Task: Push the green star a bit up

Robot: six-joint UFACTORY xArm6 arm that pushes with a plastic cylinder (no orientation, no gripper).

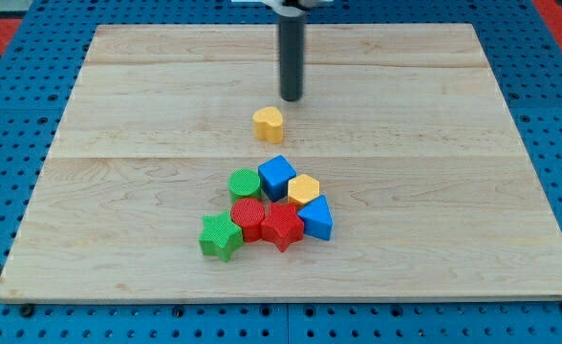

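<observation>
item: green star (221, 236), at the view's bottom left of the cluster, touching the red cylinder (248, 218). beside these: red star (282, 225), blue prism (316, 218), yellow hexagon (303, 189), blue cube (276, 176), green cylinder (245, 183). lone yellow block (269, 123) above. my tip (291, 98) (a bare rod, no claw to report) stands just above it, well apart from the star. wooden board (453, 191).

Arm end is a plain straight rod (290, 57), dark charcoal grey, round in section, smooth matte finish, same width along its visible length. My tip (291, 99) is cut flat and blunt, same dark colour as the shaft. At the frame's top edge the rod joins a wider dark mount (295, 5), mostly cropped off, with a pale light-grey piece just beside it.
</observation>
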